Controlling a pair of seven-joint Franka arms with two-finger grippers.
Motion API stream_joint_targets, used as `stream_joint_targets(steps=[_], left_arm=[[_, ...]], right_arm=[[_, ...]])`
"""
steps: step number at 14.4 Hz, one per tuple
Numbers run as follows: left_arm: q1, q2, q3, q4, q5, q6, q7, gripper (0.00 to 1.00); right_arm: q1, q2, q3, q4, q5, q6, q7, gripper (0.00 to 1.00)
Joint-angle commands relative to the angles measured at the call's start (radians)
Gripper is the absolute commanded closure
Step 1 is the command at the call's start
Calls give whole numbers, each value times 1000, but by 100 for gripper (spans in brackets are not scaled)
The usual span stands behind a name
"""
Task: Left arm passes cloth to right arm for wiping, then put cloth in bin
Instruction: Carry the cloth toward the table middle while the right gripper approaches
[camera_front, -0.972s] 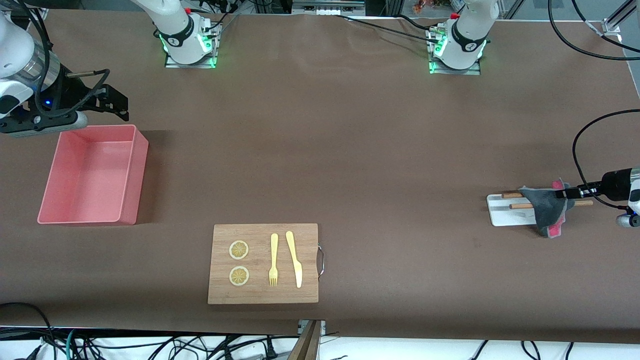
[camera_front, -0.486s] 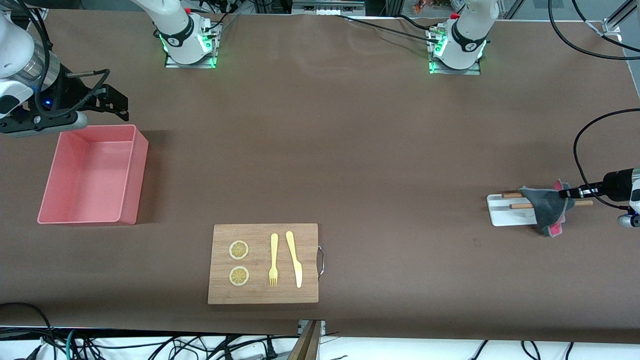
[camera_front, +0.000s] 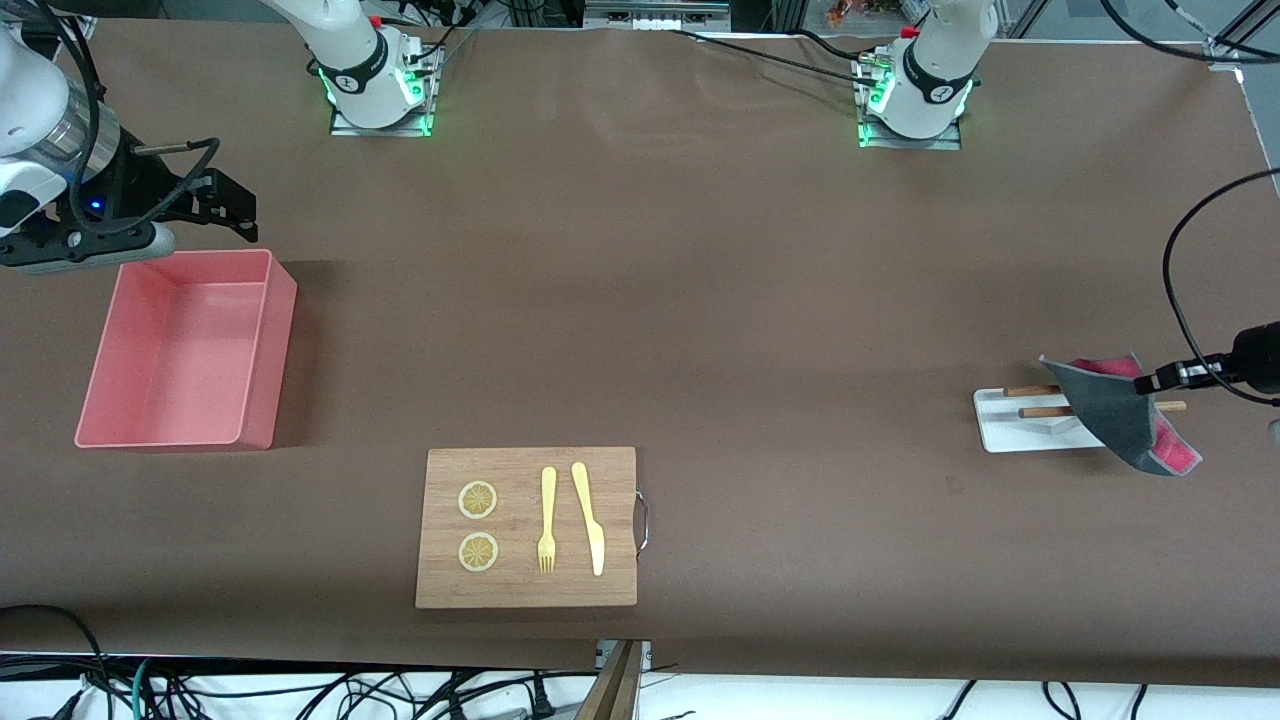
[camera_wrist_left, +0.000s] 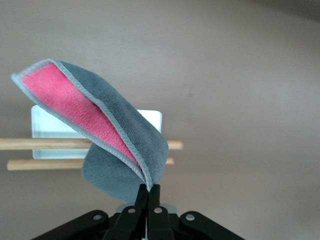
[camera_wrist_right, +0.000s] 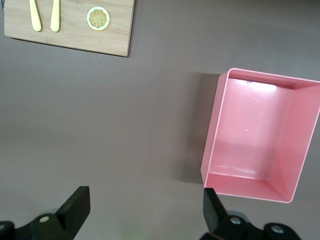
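The left gripper (camera_wrist_left: 148, 189) had its jaws pinched tight on one corner of the cloth (camera_front: 1125, 412), and within the last second it had lifted the cloth up off the white tray (camera_front: 1010, 432) with its two wooden sticks (camera_front: 1035, 411). A moment earlier the cloth lay draped over the tray; now it hung in the air over the tray's end nearest the left arm, opened out, grey face and pink face both showing. This suggested the pickup was done and the handover could begin.

The right gripper (camera_wrist_right: 142, 207) waited above the worktop (camera_front: 700, 300) beside the bin (camera_front: 262, 350), jaws spread wide and holding nothing. The bin was empty. The wooden board (camera_front: 526, 590) with its lemon slices (camera_front: 478, 500), fork (camera_front: 547, 520) and knife (camera_front: 589, 518) lay untouched.
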Motion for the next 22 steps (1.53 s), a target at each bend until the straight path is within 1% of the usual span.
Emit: stream_joint_targets(steps=[1,2,4,6,7,9,10,12,13,14,16,18,19,21,22], left_arm=[[-85,-54,0,33,-7,-67,-30,100],[-127,-63,1,48,-2,-72,-62,100],[-235,-75,0,65,45,-72,-199,100],[-350,-72,1,126,87,-72,-382,100],[-405,-69,1,151,88,-72,-498,100],[-506,-65,4,170,73,-67,-792,99],[-549,-60,6,185,65,-63,-911,97],[-658,-28,10,240,59,-53,-1095,100],[-678,-19,9,258,52,-26,-1210,100],[-682,-17,7,262,6,15,-1301,100],[-708,-14,9,256,-118,97,-1425,100],[-725,-3,7,254,-146,161,-1578,100],[-740,3,7,256,-161,189,-1657,100],[-746,8,7,256,-212,235,-1749,100],[-746,8,7,256,-240,240,-1778,100]], right_arm=[[-10,12,0,20,-2,-8,-10,0],[-12,21,-3,20,-4,-8,-12,0],[-19,28,-14,20,-2,-8,-13,0],[-19,29,-16,20,-2,-8,-3,0],[-16,29,-14,20,-2,-8,-15,0],[-7,53,-7,20,-1,-7,-15,0],[-2,81,3,25,-2,-10,-16,0],[21,86,13,28,-4,-27,-62,0],[31,87,15,31,-2,-40,-96,0],[39,90,19,28,8,-45,-134,0],[65,101,33,24,123,-51,-202,0],[106,118,41,16,223,-51,-197,0],[126,127,42,13,293,-48,-193,0],[177,150,43,14,416,-27,-191,0],[207,159,43,11,471,7,-191,0]])
